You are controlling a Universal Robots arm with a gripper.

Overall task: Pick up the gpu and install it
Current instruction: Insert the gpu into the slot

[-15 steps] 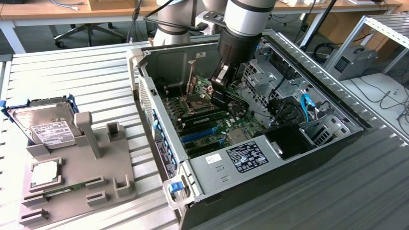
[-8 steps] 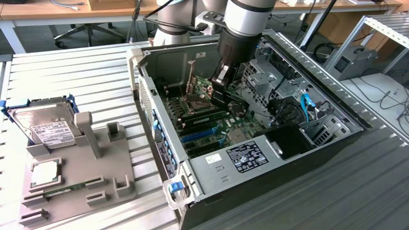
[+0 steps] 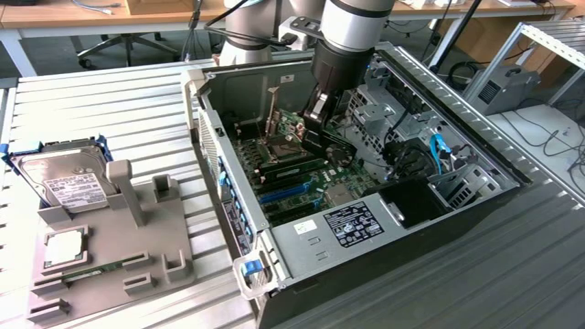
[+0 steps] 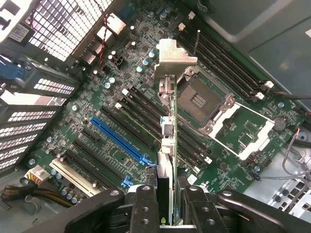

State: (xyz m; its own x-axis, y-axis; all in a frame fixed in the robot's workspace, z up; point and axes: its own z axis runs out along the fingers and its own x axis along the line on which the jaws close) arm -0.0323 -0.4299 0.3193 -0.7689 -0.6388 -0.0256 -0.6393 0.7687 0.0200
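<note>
One gpu [image 4: 168,141] pinched edge-on in gripper [image 4: 170,206] fingers, hanging above motherboard [image 4: 116,116] inside open pc case [image 3: 475,147]. One arm [image 3: 352,34], pointing straight down. One hard drive [image 3: 66,177] on left rack, probably untouched.

Grey slatted table [image 3: 109,116] under it all, its ribs running across the surface. On it, at the exterior view's left, sits a grey holder tray [image 3: 109,260], with a silver hard drive [image 3: 59,179] propped at its far end. Beside that, toward the exterior view's right, the open computer case [image 3: 366,226] lies flat on the slats, motherboard facing up.
</note>
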